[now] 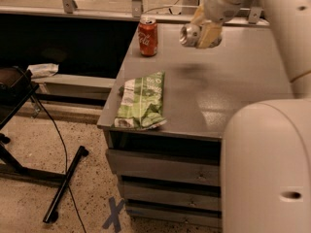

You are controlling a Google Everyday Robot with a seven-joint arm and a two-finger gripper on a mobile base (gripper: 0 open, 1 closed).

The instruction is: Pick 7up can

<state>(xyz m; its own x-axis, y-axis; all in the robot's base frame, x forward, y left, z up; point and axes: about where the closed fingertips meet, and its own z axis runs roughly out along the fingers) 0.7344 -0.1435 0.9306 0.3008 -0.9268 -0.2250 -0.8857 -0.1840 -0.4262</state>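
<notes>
The 7up can is a small silver-grey can, tipped on its side with its end facing left. It hangs in the air above the grey table, with its shadow on the tabletop below. My gripper is shut on the can, its yellowish fingers clamped around the can's body. The white arm reaches down to it from the upper right.
An orange-red soda can stands upright at the table's back left, to the left of my gripper. A flat green-and-white snack bag lies near the table's front left edge. A black stand and cables are on the floor at left.
</notes>
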